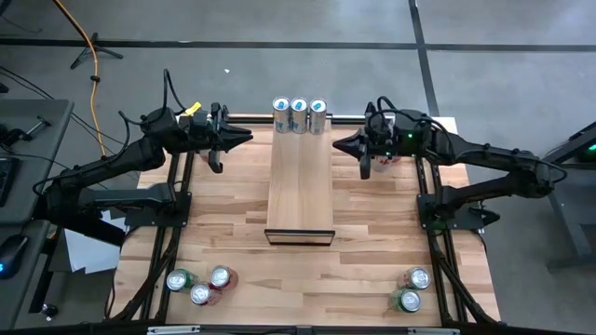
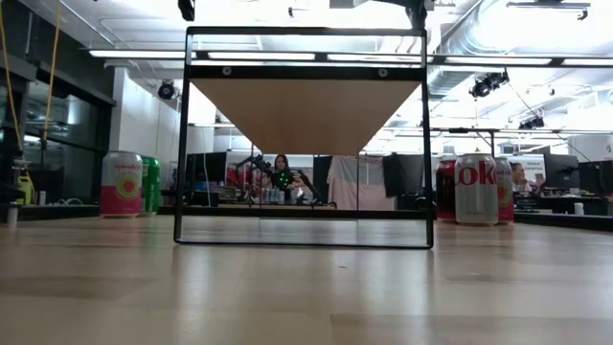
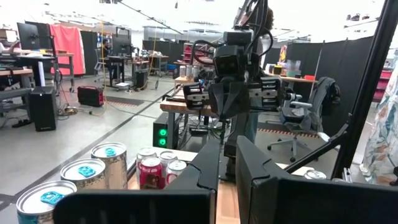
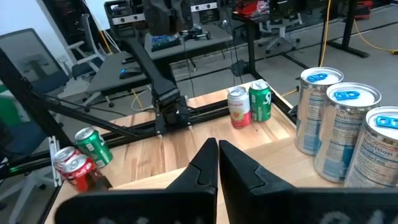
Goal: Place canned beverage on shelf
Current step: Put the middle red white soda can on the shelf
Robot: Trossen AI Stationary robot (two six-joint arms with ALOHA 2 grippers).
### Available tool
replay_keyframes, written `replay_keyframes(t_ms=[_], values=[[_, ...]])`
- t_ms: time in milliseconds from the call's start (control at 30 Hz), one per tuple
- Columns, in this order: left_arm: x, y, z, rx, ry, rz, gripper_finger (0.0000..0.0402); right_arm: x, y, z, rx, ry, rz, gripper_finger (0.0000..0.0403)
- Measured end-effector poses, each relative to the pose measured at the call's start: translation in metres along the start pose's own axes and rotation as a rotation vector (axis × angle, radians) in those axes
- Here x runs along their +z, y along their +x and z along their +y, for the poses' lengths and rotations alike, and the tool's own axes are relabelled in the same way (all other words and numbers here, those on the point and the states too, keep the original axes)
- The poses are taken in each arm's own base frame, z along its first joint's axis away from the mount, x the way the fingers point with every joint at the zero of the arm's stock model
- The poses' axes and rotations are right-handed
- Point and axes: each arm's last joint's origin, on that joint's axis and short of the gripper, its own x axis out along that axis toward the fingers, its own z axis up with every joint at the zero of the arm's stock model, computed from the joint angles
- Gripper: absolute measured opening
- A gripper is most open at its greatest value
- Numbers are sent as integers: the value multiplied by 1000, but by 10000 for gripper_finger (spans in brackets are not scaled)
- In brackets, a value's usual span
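Note:
The shelf (image 1: 300,181) is a pale wood panel running from the table's far edge toward the near side, raised on a thin dark frame (image 2: 305,241). Three silver canned beverages with blue tops (image 1: 299,115) stand upright in a row on its far end, and they also show in the right wrist view (image 4: 339,127). My left gripper (image 1: 244,138) hovers shut to the left of that far end, pointing at the shelf. My right gripper (image 1: 340,144) hovers shut on the right side, pointing back at it. Neither has anything between its fingers.
Three cans (image 1: 200,284) stand at the table's near left and two cans (image 1: 410,290) at the near right. A pink can and a green can (image 4: 249,106) stand by the left arm. Red and silver cola cans (image 2: 474,189) stand by the right arm.

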Motion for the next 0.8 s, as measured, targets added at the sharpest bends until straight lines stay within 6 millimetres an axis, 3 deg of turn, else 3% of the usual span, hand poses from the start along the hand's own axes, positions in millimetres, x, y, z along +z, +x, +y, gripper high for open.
replay_keyframes(t_ms=[233, 333, 467, 800], values=[[0, 0, 0, 15, -34, -3, 3, 2, 0, 0, 2, -2, -16, 0], [0, 0, 1, 23, -113, -5, 24, 2, 0, 0, 2, -2, -16, 0], [11, 0, -8, -44, -186, 1, 81, 2, 0, 0, 2, -2, -16, 0], [58, -8, -38, -204, -175, -61, 261, 2, 0, 0, 0, 46, -20, 0]])
